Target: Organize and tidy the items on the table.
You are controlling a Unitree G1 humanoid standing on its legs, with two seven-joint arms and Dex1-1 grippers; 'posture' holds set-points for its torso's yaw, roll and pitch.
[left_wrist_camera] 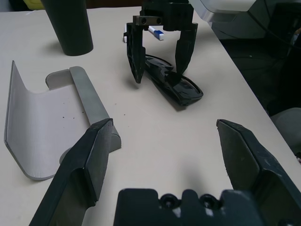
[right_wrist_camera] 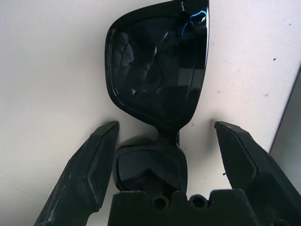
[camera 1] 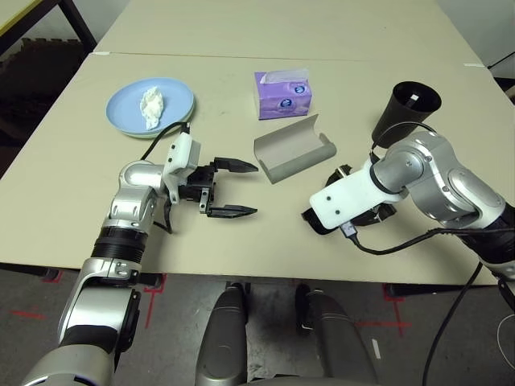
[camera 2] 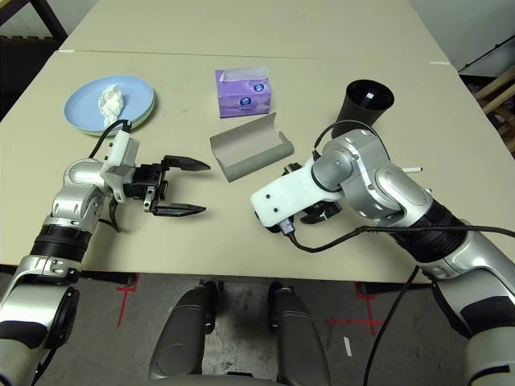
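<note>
Black sunglasses (right_wrist_camera: 157,89) lie folded on the beige table (camera 1: 72,201), right of the open grey glasses case (camera 1: 294,149). My right gripper (right_wrist_camera: 164,125) hangs straight over them, open, one finger on each side; the left wrist view shows it as right gripper (left_wrist_camera: 157,77) with its tips at the sunglasses (left_wrist_camera: 171,84). My left gripper (camera 1: 233,189) is open and empty, just left of the case and pointing past it toward the sunglasses. A crumpled white tissue (camera 1: 151,104) rests on the light blue plate (camera 1: 177,100) at the far left. The black cup (camera 1: 406,108) stands at the far right. A white-blue pen (left_wrist_camera: 155,32) lies right of the sunglasses.
A purple tissue box (camera 1: 283,94) stands behind the case. A second table (camera 1: 282,24) adjoins at the back. The right arm's black cable (camera 1: 402,241) runs rightwards from its gripper. Bare tabletop lies between the plate and my left arm.
</note>
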